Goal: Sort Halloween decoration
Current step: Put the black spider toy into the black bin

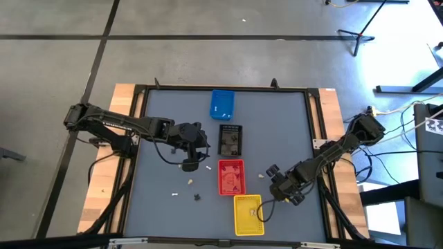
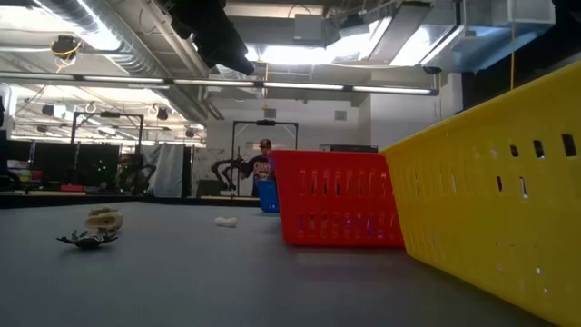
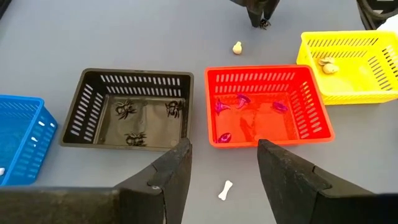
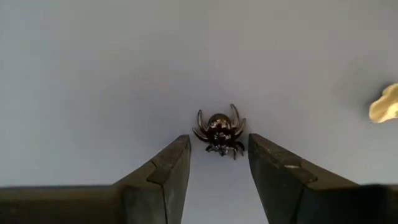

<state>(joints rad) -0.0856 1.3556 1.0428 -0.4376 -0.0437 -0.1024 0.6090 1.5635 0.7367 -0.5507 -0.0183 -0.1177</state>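
Observation:
My left gripper (image 1: 196, 158) (image 3: 224, 155) hovers open over the table's middle, left of the red tray. A small white bone (image 3: 226, 190) (image 1: 208, 168) lies on the table below the gap between its fingers. My right gripper (image 1: 271, 171) (image 4: 219, 155) is open and low over the table, right of the red tray. A black spider (image 4: 219, 134) lies just past its fingertips, untouched. A cream piece (image 4: 385, 102) (image 1: 261, 177) lies beside it. More pieces lie near the table's near edge: a dark spider (image 2: 86, 239) (image 1: 196, 197) and a cream piece (image 2: 104, 218).
Four trays stand in a row from far to near: blue (image 1: 221, 104), black (image 3: 87, 106) holding three spiders, red (image 3: 323, 118) holding purple pieces, yellow (image 3: 373, 93) holding cream pieces. Beyond the table, a person (image 2: 264, 154) shows in the room.

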